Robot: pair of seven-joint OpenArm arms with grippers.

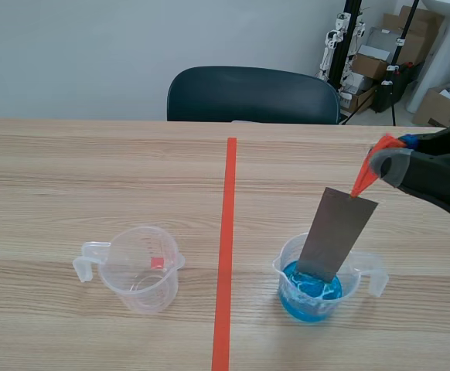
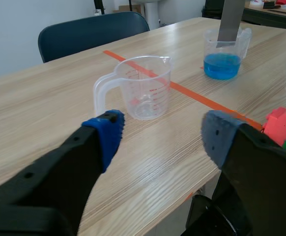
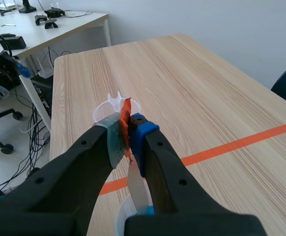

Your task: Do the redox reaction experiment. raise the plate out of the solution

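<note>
Scene, grip: my right gripper (image 1: 377, 171), at the right edge of the frame, is clamped on an orange tab (image 1: 362, 182) fixed to the middle of the plate's top edge.
Scene, plate: the grey plate (image 1: 337, 236) slants from upper right down to lower left, its lower end inside the beaker (image 1: 368, 272) of blue solution (image 1: 310, 292), right of the tape line (image 1: 226, 247).
Scene, axis: the plate hangs down and inward from the fingers, so I judge the lift should run up along that slant.
Scene, nearer arm: only the right. The left arm is out of frame, and the empty beaker (image 1: 140, 267) sits lower left.
Left wrist, fingers: my left gripper (image 2: 163, 135) is spread wide with nothing between its pads.
Left wrist, extra: the empty beaker is just ahead, and the plate's beaker is well beyond it. From this side the plate's lower edge seems to sit at or just above the blue surface, which the scene view cannot settle.
Right wrist, grip: the pads (image 3: 114, 140) pinch the tab, and the plate drops straight below them toward a glimpse of blue.
Right wrist, limit: the fingers hide the plate's lower end.
</note>
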